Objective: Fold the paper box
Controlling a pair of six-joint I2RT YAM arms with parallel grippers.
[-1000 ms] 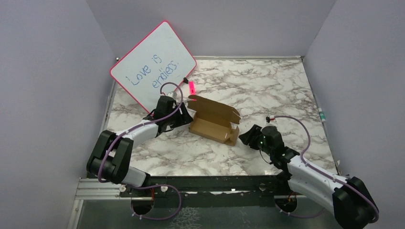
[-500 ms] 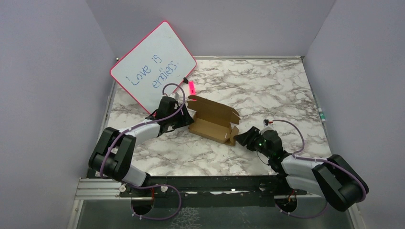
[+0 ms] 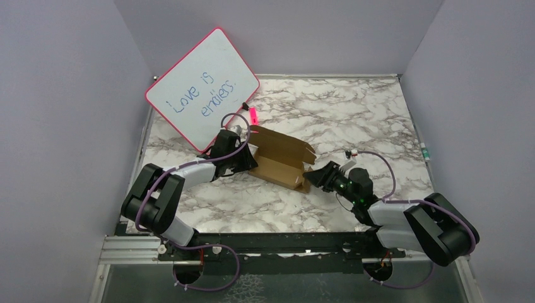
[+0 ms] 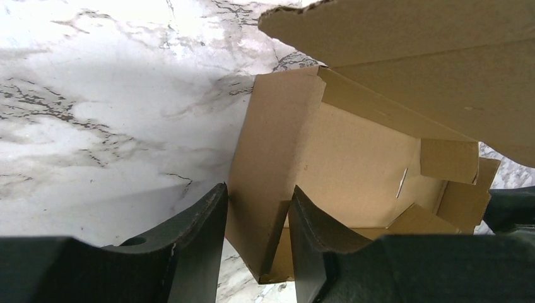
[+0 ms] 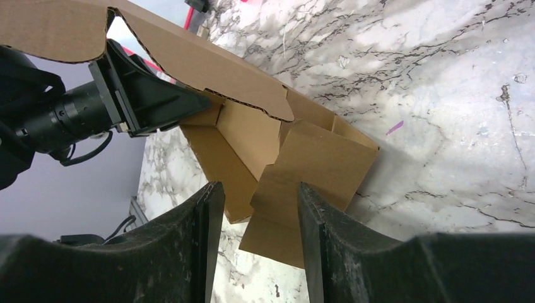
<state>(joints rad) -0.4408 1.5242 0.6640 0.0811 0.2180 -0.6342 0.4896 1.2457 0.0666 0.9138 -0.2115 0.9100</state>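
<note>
The paper box (image 3: 282,158) is brown cardboard, partly folded, with its lid flap raised, lying near the table's middle. My left gripper (image 3: 245,160) is at its left end. In the left wrist view the gripper (image 4: 258,197) straddles the box's (image 4: 353,142) end wall, one finger outside and one inside. My right gripper (image 3: 317,175) is at the box's right end. In the right wrist view the gripper (image 5: 258,190) is open and straddles a loose end flap (image 5: 315,165), with marble showing beside one finger.
A pink-framed whiteboard (image 3: 202,85) with writing leans at the back left, just behind the left arm. A pink marker (image 3: 253,116) lies behind the box. Grey walls enclose the marble table (image 3: 353,113) on three sides.
My right arm has swung left, bringing its open gripper up to the box's right end flap. My left gripper has stayed at the left end, edging slightly right.
</note>
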